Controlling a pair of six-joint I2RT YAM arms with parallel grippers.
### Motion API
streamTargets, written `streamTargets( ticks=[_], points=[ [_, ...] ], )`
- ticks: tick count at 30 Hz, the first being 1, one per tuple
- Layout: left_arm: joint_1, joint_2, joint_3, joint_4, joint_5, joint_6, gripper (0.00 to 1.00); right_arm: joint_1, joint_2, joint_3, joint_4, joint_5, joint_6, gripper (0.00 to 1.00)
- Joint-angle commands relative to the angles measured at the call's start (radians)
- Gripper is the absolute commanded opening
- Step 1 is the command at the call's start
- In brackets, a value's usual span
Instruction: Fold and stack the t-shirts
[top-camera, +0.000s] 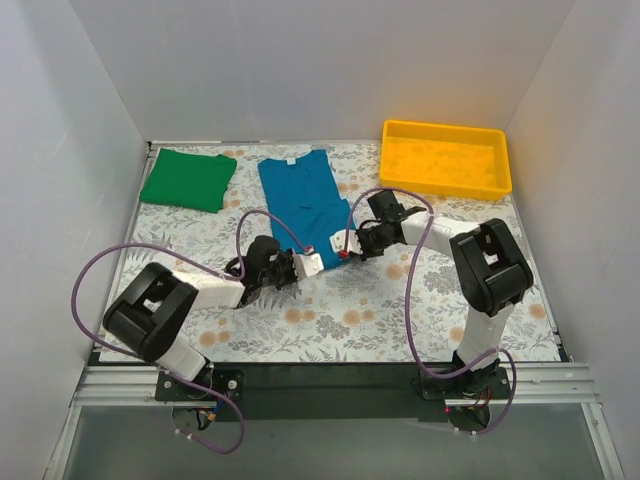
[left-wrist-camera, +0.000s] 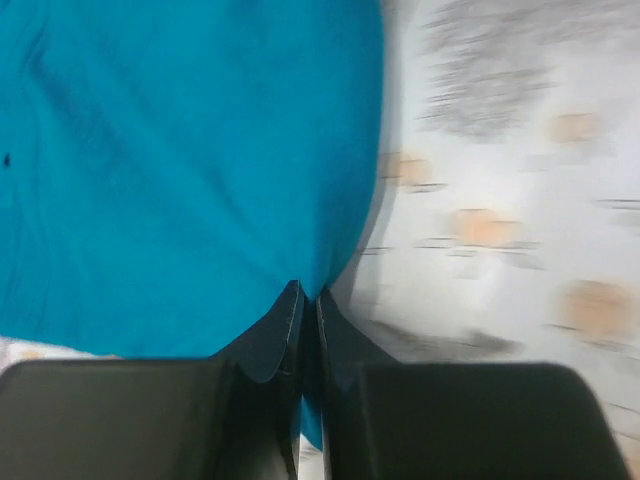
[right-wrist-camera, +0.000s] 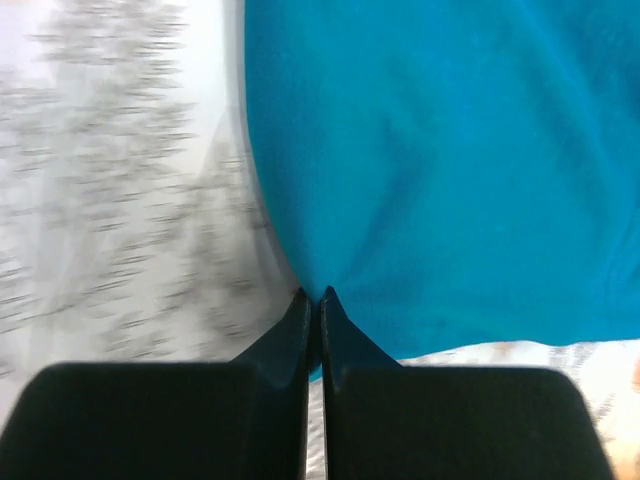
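Note:
The teal-blue t-shirt lies in a long folded strip at the middle of the flowered table cloth, collar toward the back wall. My left gripper is shut on its near left corner, and the cloth covers about the left half of the left wrist view. My right gripper is shut on its near right corner, and the cloth covers about the upper right half of the right wrist view. Both corners are lifted a little off the table. The bright green t-shirt lies folded at the back left, away from both grippers.
A yellow plastic tray stands at the back right. White walls close the table on three sides. Purple cables loop beside both arms. The flowered cloth covers the near part of the table.

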Motion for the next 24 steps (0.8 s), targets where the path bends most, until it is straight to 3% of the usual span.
streamTargets(
  ticks=[1,7,13,16,20,22,24],
  points=[
    [-0.106,-0.145,-0.059,-0.155,0.088,-0.061,0.0,0.008,-0.092,-0.087,-0.32,-0.056,-0.066,0.01],
    [-0.339,-0.358,-0.123,-0.36,0.142,-0.265,0.0,0.016,-0.394,-0.383,-0.42,-0.102,-0.109,0.01],
    [-0.531,-0.475,-0.158,-0.377,0.077,-0.407,0.0,0.04,-0.637,-0.515,-0.481,-0.124,-0.079,0.01],
    [-0.537,-0.473,-0.136,-0.377,0.063,-0.401,0.0,0.04,-0.658,-0.477,-0.485,-0.119,-0.042,0.01],
    [-0.514,-0.465,-0.114,-0.398,-0.015,-0.319,0.0,0.04,-0.59,-0.29,-0.483,-0.087,0.009,0.01],
    [-0.462,-0.464,-0.103,-0.387,-0.004,-0.264,0.0,0.04,-0.517,-0.206,-0.48,-0.073,0.035,0.01],
    [-0.312,-0.465,-0.083,-0.342,0.051,-0.243,0.0,0.039,-0.432,-0.075,-0.48,-0.056,0.062,0.01]
  ],
)
